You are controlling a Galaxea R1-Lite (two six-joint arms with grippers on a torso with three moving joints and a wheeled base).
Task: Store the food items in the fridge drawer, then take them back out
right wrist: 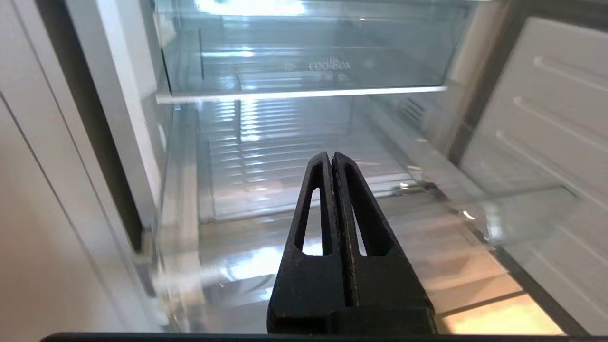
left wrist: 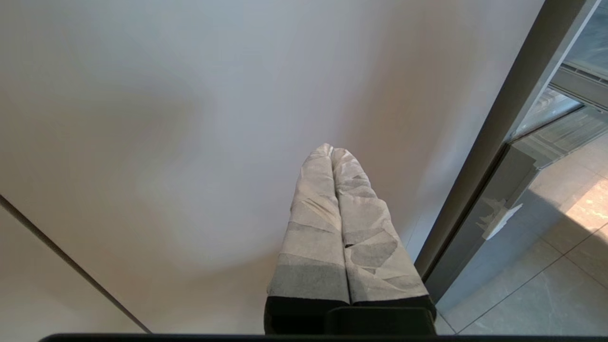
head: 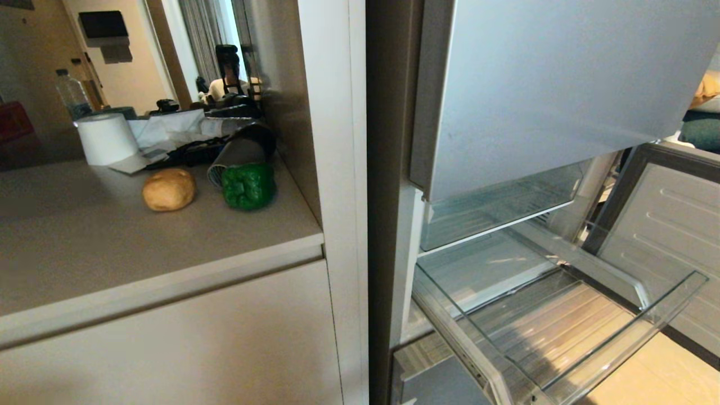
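Potato-like lump point(head: 169, 189): on the grey countertop point(head: 112, 247), left of the fridge, upright and untouched.
Green bell pepper point(head: 248, 185): just beside the lump on its right, close against the dark hair dryer point(head: 239, 151) behind it.
Fridge drawer point(head: 562, 320): pulled out and standing open; clear bin looks empty, nothing stored yet.
Task stage (judgement): the storing half has not started; both foods remain on the counter.
Right gripper point(right wrist: 331, 159): fingers clenched together, holding nothing, pointing into the open drawer bin; not seen in the head view.
Left gripper point(left wrist: 331, 152): tape-wrapped fingers pressed shut, empty, facing the pale cabinet front point(left wrist: 190, 118) low beside the fridge; parked.
Foods vs. grippers: well apart; both foods lie up on the counter, neither gripper near them.
Risk 1: the glossy pepper may slip or roll from a pinch, given its rounded, smooth skin.
Risk 2: reaching for the pepper may knock the hair dryer or the paper roll point(head: 107, 139).
Risk 3: the arm may strike the drawer's clear rim on the way in.
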